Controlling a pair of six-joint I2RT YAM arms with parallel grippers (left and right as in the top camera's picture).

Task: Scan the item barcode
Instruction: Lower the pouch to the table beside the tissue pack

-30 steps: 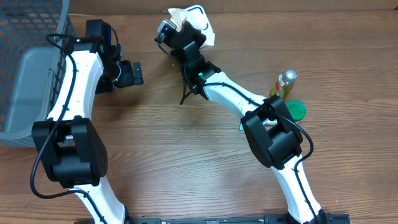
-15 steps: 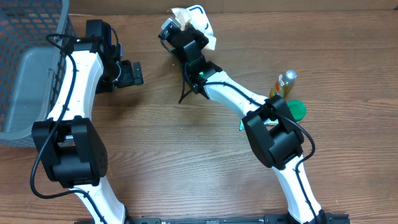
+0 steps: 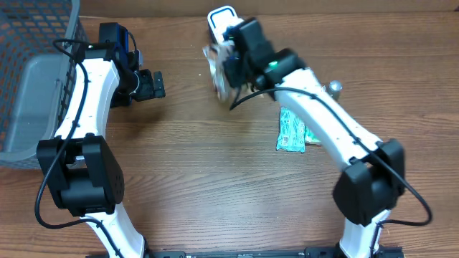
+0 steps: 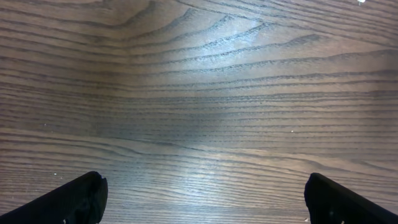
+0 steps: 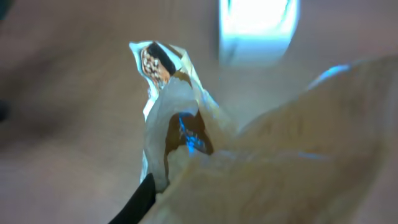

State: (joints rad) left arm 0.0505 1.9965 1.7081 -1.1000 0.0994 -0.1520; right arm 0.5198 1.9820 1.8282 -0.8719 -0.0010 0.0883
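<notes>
Packet held up at the scanner
The right gripper pinched a crinkled packet above the table, just beside the scanner; the left gripper hung spread and empty. Next, the packet was to be released onto the table, away from the scanner.

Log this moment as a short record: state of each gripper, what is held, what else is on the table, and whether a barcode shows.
left gripper: open, empty, beside the grey mesh basket
right gripper: shut on the crinkled white and brown packet
held item's position: just in front of the white device with a blue rim
also on the wooden table: flat green packet; silver-capped item, mostly hidden by the right arm
barcode: not visible in any view
</notes>
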